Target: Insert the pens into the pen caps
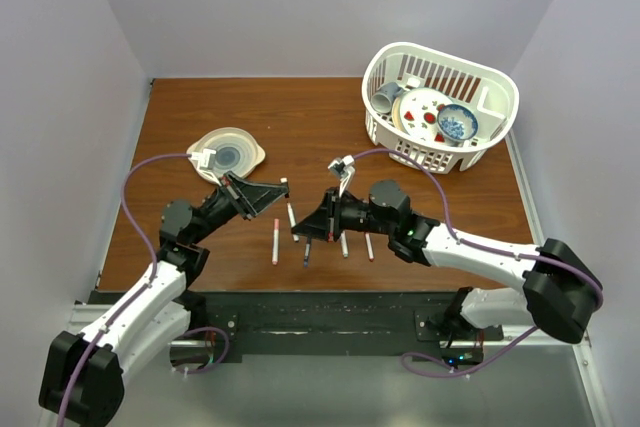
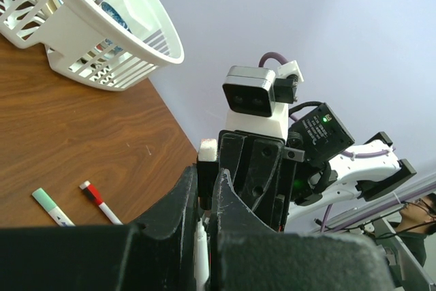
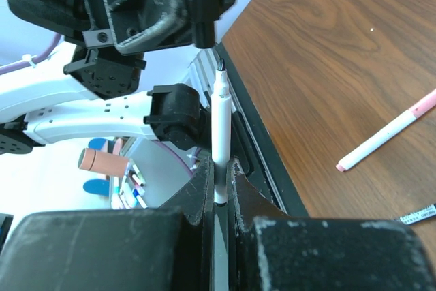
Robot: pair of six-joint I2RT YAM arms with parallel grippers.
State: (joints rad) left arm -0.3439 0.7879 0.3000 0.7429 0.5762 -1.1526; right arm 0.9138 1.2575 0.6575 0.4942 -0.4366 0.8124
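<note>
Two-armed capping in mid-air, happening to the left of the white basket (image 1: 430, 154) and nearer than it.

Clamping a dark cap (image 3: 204, 32) with a pale end in the left pincer (image 2: 206, 178), with the fingers shut tight on it. Gripping a white pen (image 3: 220, 120) in the right pincer (image 3: 218, 168), likewise closed around the barrel, with the bare dark tip sticking out past the fingertips. Reaching just short of the cap and slightly to one side of it, not yet inside. Hovering by a loose row of four more pens lying flat on the brown surface (image 1: 300, 117), all nearer than the basket and to its left. Passing along that row toward the basket side: a pink-ended pen (image 1: 275, 240), a dark blue pen (image 1: 306, 251), a green-capped pen (image 2: 51, 207) and a red-capped pen (image 2: 99, 202).
</note>
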